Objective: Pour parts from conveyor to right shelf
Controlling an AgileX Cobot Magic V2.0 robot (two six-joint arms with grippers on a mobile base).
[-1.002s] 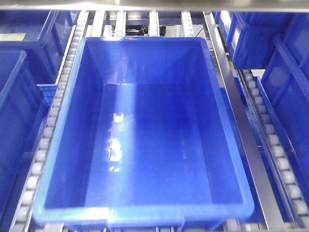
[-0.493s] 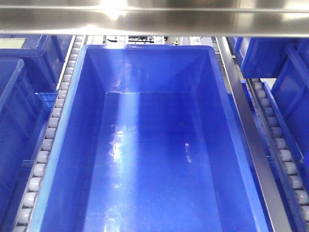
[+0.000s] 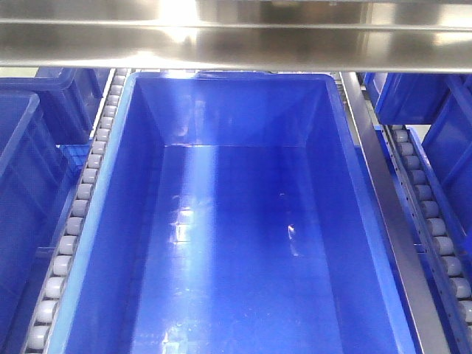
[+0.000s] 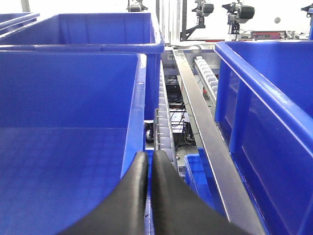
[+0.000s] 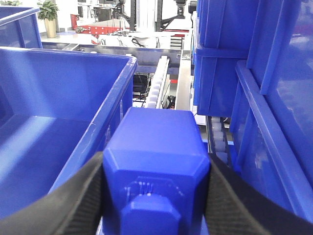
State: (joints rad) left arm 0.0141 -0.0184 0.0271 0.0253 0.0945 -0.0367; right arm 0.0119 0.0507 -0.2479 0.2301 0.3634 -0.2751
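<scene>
Two right fingers [image 5: 73, 205] of mine pinch the part [image 5: 156, 152] just beside the rim of a bin [image 5: 120, 83], above the shelf [image 5: 183, 83] rollers [image 5: 155, 88], while my left fingers [image 4: 127, 200] sit pressed together by a second bin [image 4: 139, 98].

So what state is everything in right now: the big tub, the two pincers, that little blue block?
big blue bin: empty, resting on the roller rails.
blue block: gripped, held beside the bin's rim, not yet inside.
right pincer: shut on the blue block.
left pincer: shut, nothing seen between its fingers.
</scene>
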